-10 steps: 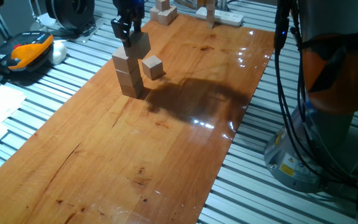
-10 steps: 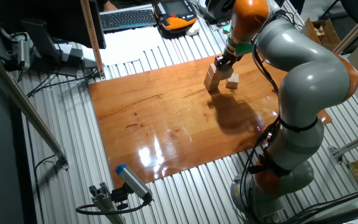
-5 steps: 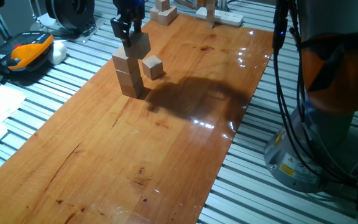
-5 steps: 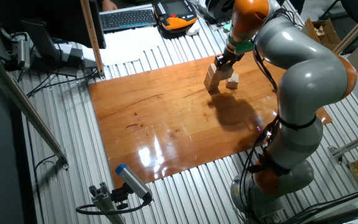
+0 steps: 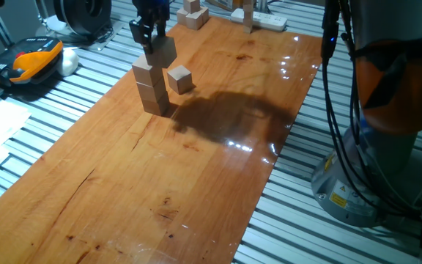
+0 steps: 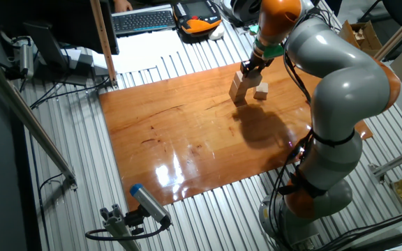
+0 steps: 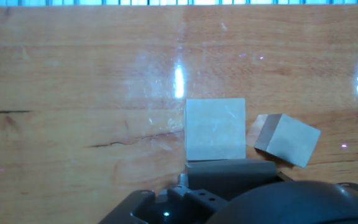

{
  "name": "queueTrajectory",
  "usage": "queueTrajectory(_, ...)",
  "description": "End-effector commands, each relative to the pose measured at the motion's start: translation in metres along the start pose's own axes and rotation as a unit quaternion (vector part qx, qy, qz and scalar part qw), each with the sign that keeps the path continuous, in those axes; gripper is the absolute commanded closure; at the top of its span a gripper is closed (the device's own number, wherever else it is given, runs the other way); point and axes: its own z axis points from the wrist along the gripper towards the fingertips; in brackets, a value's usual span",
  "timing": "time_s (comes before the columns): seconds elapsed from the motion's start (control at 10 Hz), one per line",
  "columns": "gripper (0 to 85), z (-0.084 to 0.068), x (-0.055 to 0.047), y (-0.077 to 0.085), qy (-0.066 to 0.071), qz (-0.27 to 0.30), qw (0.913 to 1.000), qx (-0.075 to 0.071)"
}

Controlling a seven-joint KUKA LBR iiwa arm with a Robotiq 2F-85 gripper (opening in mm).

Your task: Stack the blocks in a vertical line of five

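**Gripper clamped on a block above the stack**

The gripper hangs over the far left part of the wooden table, its dark fingers closed on a light-tan held block. That cube is held near the stack's top, slightly behind it; whether it touches the stack cannot be told from either fixed view. The stack is three cubes tall (top face clearly visible, the lower two joined below it) and stands upright on the wood. A loose block rests on the table just to the right of the stack, turned a little off square. From the hand view, a pale square block face fills the centre just above the finger, with the loose, rotated cube near it on the right. At the table's far edge more wooden blocks lie near a white power strip. In the other fixed view the grey and orange arm arches over the table.
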Motion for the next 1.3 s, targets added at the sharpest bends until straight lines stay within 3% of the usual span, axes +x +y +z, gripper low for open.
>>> queueTrajectory(0.0,85.0,0.0,-0.005,0.0,0.0,0.0,1.0,0.002)
queueTrajectory(0.3,85.0,0.003,-0.02,-0.004,-0.001,-0.002,1.0,0.001)
queueTrajectory(0.8,85.0,0.005,-0.041,-0.005,0.013,0.002,0.9999,0.005)
queueTrajectory(1.2,85.0,0.007,-0.046,-0.004,0.024,-0.014,0.9996,0.008)
